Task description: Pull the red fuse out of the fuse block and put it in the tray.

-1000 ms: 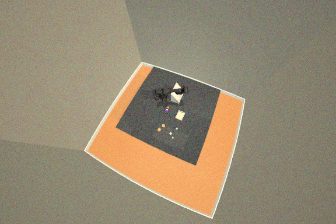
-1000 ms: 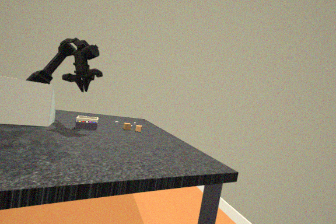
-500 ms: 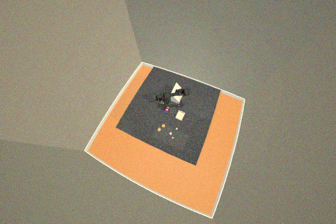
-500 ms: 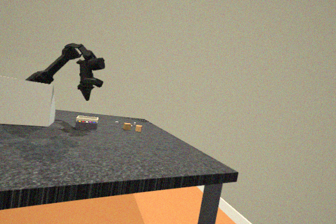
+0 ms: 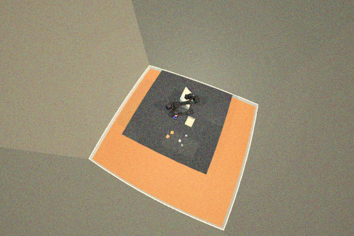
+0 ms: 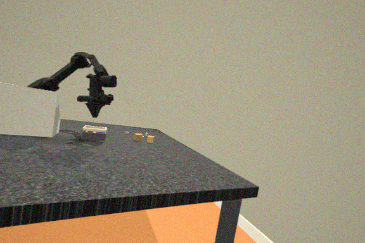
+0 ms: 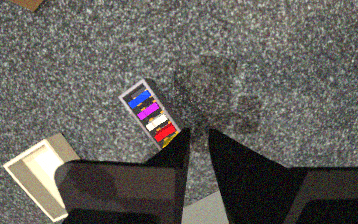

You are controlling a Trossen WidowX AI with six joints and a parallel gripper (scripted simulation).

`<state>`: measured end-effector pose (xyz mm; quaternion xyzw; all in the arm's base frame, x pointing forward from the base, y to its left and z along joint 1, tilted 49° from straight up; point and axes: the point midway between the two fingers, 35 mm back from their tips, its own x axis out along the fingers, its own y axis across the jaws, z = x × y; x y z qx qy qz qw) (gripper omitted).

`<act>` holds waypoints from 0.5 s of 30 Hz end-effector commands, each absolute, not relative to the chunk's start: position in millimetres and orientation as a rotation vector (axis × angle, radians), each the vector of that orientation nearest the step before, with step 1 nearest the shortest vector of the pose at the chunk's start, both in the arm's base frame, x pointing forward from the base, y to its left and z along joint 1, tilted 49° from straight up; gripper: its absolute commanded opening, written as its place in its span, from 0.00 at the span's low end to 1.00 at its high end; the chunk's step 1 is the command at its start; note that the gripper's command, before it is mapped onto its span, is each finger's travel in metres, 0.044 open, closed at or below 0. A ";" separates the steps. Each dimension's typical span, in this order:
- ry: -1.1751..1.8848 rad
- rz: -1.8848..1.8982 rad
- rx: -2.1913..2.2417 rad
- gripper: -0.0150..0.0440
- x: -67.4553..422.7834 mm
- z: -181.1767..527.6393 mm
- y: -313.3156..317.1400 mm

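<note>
The red fuse (image 7: 165,132) (image 6: 90,131) sits in the fuse block (image 7: 162,106) (image 6: 94,137) (image 5: 175,117), between the white fuse (image 7: 157,122) and the yellow fuse (image 7: 168,142). The yellow one is partly hidden by a finger in the wrist view. Purple and blue fuses are farther along the row. My gripper (image 7: 198,134) (image 6: 95,116) is open by a narrow gap, with nothing between the fingers. It hangs well above the table, with the block to the upper left of its tips in the wrist view. The cream tray (image 5: 190,121) (image 7: 66,150) (image 6: 95,128) stands apart from the block.
A large white box (image 5: 185,93) (image 6: 23,111) stands near the arm's base. Two orange cubes (image 5: 172,132) (image 6: 138,137) and several small white pieces (image 5: 179,141) (image 6: 127,132) lie beyond the block. The dark table (image 5: 142,123) (image 6: 146,171) carries everything.
</note>
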<state>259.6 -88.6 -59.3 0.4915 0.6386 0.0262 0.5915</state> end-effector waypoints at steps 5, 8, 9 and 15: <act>1.696 -0.655 1.867 0.37 258.0 -61.4 -21.8; 1.697 -0.664 1.874 0.37 258.0 -61.3 -21.3; 1.697 -0.664 1.874 0.37 258.0 -61.3 -21.3; 1.697 -0.664 1.874 0.37 257.2 -60.2 -20.1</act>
